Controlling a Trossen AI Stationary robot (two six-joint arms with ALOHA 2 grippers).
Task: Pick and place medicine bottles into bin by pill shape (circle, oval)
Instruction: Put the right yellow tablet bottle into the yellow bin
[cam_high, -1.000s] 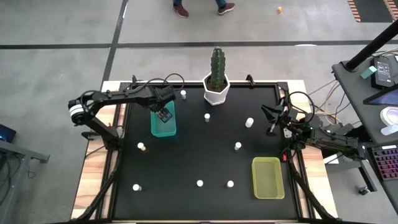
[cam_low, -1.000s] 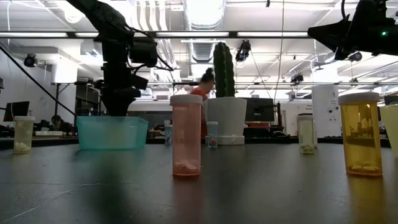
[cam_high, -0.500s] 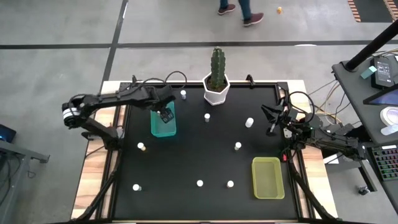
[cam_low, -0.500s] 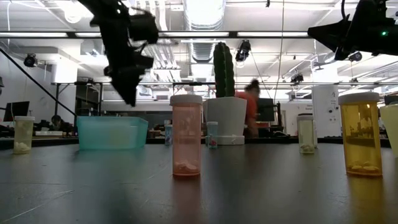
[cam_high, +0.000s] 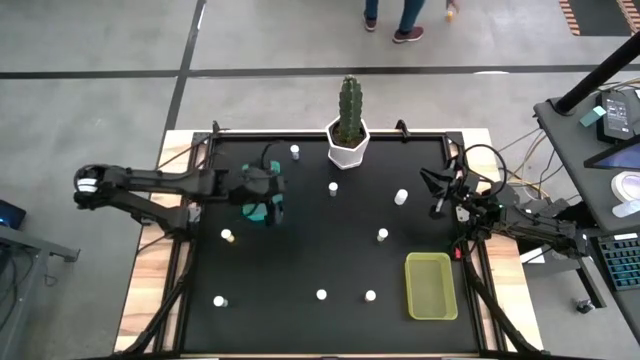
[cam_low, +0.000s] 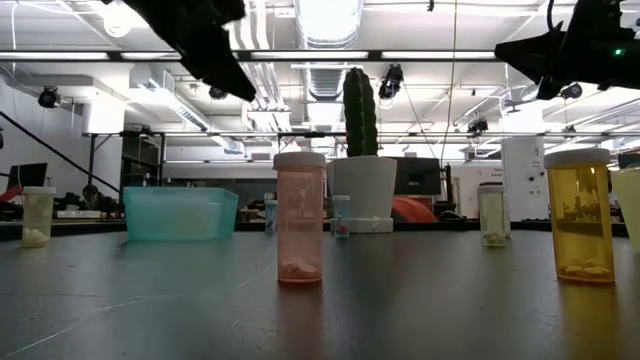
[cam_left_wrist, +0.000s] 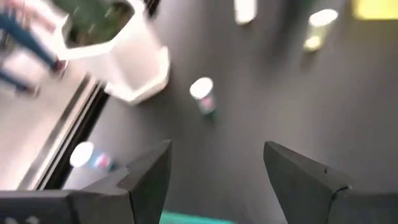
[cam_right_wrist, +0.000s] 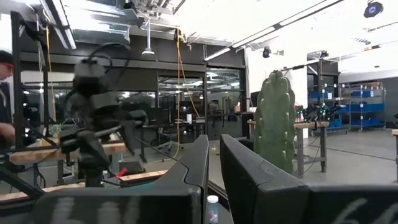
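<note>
Several small medicine bottles with white caps stand apart on the black table, among them one at the far edge (cam_high: 295, 151), one near the middle (cam_high: 333, 188) and one at the left (cam_high: 227, 236). In the low view a pink bottle (cam_low: 300, 215) and a yellow one (cam_low: 580, 215) stand nearest. My left gripper (cam_high: 270, 197) hangs open and empty over the teal bin (cam_high: 250, 207), high above it in the low view; its spread fingers show in the left wrist view (cam_left_wrist: 217, 149). My right gripper (cam_high: 437, 192) waits shut and empty at the table's right edge.
A yellow bin (cam_high: 430, 286) sits at the near right. A white hexagonal pot with a cactus (cam_high: 347, 140) stands at the far edge's middle. Bottles also stand along the near side (cam_high: 321, 294) (cam_high: 370, 295) (cam_high: 219, 300). A person walks on the floor beyond the table.
My left gripper has risen out of the teal bin, high above it, and shifted slightly toward the near edge, while its arm has stretched out level from the left. It has tipped up, looking across the table. The bottles have stayed in place.
</note>
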